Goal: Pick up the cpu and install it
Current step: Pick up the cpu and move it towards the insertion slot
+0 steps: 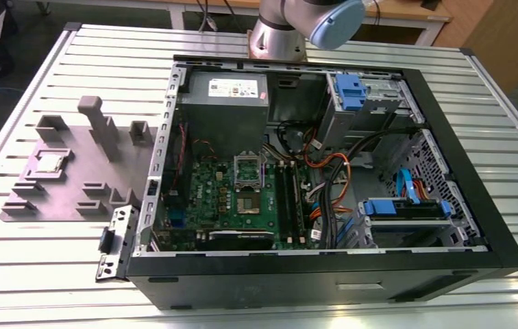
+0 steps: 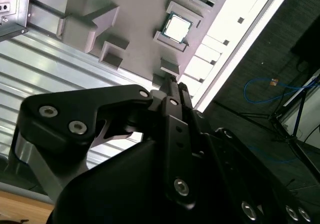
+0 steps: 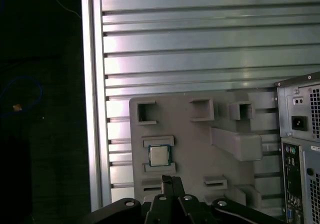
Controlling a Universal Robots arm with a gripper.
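Observation:
The cpu (image 1: 51, 162) is a small silver-topped square chip lying flat in a recess of the grey fixture plate (image 1: 76, 185), on the exterior view's left beside the computer case. Both wrist views look down on the cpu (image 2: 176, 28) (image 3: 159, 156) from well above. My gripper (image 2: 171, 84) (image 3: 171, 180) hangs high over the plate with its black fingertips pressed together and nothing between them, its tips close to the chip's recess in both wrist views. Inside the case, the green motherboard (image 1: 213, 199) carries a socket (image 1: 248, 200) with its metal bracket frame (image 1: 248, 168) raised.
The open black computer case (image 1: 332, 274) lies on a ribbed aluminium table (image 1: 31, 274). Grey upright blocks (image 1: 99, 123) rise from the fixture plate. Cables (image 1: 332, 178), blue drive bays (image 1: 405, 209) and a power supply (image 1: 227, 103) crowd the case. The arm's base (image 1: 277, 34) stands behind it.

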